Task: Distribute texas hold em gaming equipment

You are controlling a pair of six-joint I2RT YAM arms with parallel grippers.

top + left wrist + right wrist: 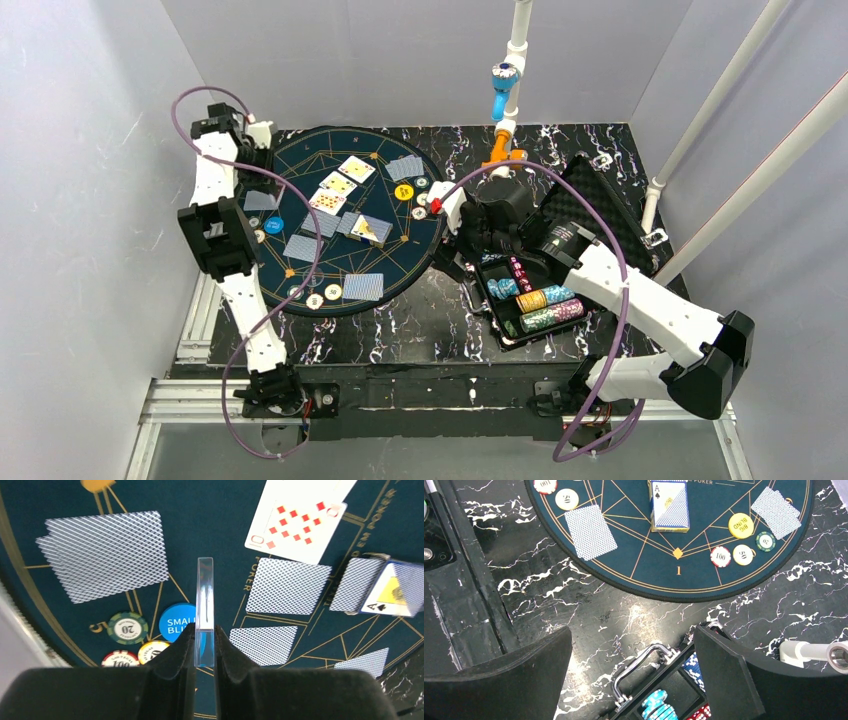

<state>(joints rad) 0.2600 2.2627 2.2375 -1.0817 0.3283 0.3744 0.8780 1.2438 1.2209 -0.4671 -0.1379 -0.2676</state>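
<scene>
Top view: cards (364, 287) and chips (334, 292) lie spread over the round mat (300, 160).
Left wrist: left gripper (204, 630) is clenched on a clear thin slab (205, 590), seen edge-on and unidentified, above the mat.
Right wrist: right gripper (633, 630) is spread wide, grasping nothing, just off the mat's edge. The case (672, 682) is cut off below.

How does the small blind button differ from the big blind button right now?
The small blind button is blue; the big blind button is yellow. The small blind button lies on the mat's left side by the left arm; the big blind button lies near its right edge, toward the case. Both lie flat, lettered side up, beside chips.
</scene>
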